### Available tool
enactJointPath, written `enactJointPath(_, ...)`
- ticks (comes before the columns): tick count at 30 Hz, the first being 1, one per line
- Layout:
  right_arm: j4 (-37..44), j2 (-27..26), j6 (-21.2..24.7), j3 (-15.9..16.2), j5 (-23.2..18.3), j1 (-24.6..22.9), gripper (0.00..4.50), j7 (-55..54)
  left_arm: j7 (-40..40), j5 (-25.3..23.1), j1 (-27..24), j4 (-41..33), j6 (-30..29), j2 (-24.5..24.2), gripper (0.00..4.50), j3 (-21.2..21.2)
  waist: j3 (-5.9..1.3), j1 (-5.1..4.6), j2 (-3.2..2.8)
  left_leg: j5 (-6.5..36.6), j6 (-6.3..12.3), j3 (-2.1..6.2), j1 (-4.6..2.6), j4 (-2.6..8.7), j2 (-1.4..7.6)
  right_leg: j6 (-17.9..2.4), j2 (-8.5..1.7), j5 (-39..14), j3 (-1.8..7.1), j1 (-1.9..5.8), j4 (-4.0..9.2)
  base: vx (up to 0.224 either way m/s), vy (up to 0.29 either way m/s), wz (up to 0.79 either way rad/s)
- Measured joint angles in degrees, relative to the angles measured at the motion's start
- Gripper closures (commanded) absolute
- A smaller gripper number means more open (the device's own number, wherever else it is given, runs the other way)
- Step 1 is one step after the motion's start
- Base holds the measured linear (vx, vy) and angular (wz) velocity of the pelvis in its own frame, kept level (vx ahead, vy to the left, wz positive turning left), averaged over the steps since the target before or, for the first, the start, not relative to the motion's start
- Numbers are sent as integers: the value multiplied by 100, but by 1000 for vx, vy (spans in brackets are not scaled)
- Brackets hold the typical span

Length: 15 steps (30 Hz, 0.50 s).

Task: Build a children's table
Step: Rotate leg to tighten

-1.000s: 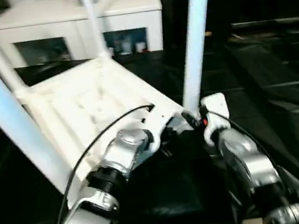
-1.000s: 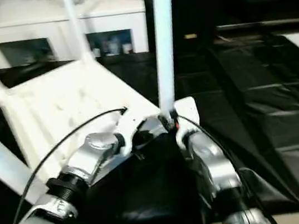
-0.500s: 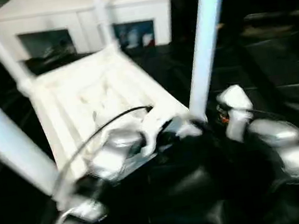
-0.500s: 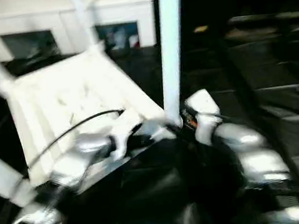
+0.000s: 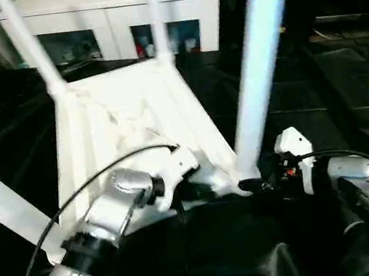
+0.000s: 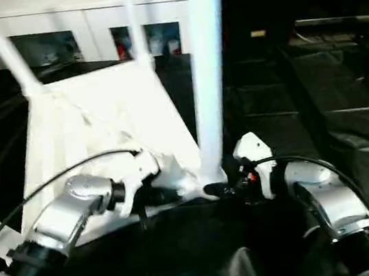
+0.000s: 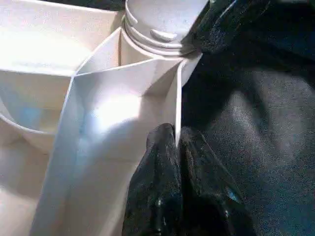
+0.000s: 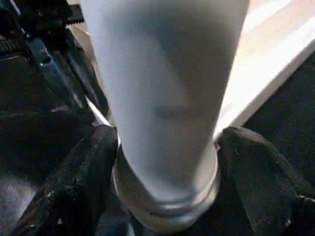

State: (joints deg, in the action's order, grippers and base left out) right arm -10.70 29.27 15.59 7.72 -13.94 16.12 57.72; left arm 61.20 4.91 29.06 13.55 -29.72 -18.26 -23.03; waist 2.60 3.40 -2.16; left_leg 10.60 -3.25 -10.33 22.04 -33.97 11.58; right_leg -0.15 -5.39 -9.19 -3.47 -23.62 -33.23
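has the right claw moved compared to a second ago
Yes. The right claw sat below the near leg's base, forearm pointing up the picture; now its forearm comes in from the right, fingers flanking that base.

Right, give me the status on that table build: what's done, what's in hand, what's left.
Done: the tabletop lies underside up on the black mat with four legs standing in its corner sockets.
In hand: the left gripper pinches a thin rib at the near corner; the right gripper brackets the base of the near leg.
Left: probably seating that leg, then flipping the table upright.
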Motion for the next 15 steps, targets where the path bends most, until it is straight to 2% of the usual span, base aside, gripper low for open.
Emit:
enactJointPath(3, 0, 0, 2, 73, 0, 2, 94, 20, 11, 6, -5, -113, -81, -23, 450, 0, 0, -3, 0, -2, -4, 0, 1, -1, 1, 0, 0, 0, -1, 0, 0, 0, 0, 0)
enactJointPath(10, -41, -3, 4, 141, 16, 2, 165, 38, 34, 12, -45, -156, -142, -57, 450, -10, 0, 3, 0, -15, 17, 0, 3, -2, 4, 1, 0, 0, -4, 0, -2, 0, 0, 0)
enactJointPath(15, -52, -33, 4, 139, 6, 2, 182, 50, 34, 11, -68, -210, -177, -86, 450, -10, 0, -5, 0, -14, 17, -1, 3, -4, 4, 1, 1, 0, -4, 0, -4, 0, 0, 0)
